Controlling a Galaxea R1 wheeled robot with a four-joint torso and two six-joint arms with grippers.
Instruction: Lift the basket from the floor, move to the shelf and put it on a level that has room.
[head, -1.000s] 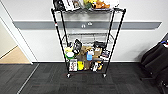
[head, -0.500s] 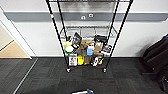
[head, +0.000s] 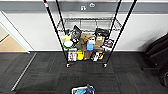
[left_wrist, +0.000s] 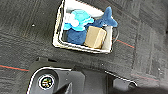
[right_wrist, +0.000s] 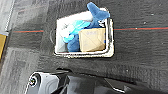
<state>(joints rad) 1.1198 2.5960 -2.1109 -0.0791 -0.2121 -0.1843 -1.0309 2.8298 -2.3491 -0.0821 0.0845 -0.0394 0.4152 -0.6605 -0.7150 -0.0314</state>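
Observation:
The basket (head: 74, 90) stands on the floor (head: 50, 75), dark grey carpet, at the near edge of the head view in front of the shelf (head: 62, 42). Both wrist views look down on it from above: the basket (left_wrist: 59, 32) (right_wrist: 82, 54) holds a light-blue plush, a blue plush and a brown box (left_wrist: 94, 37) (right_wrist: 92, 39). The shelf has black posts, small wheels and a bare wire-grid level (head: 87, 25) above a tier crammed with boxes (head: 86, 46). Dark robot parts lie along one edge of each wrist view, apart from the basket.
Tan wooden flooring (head: 10, 45) opens at the left behind a white door frame. A dark chair-like object (head: 157, 55) stands at the right against the wall. A metal strip (head: 23, 72) runs across the carpet at the left. A thin red line (right_wrist: 140, 28) crosses the carpet by the basket.
The camera has moved closer and tipped down: the shelf looks larger, its top tiers have left the picture, and the basket now shows at the near edge.

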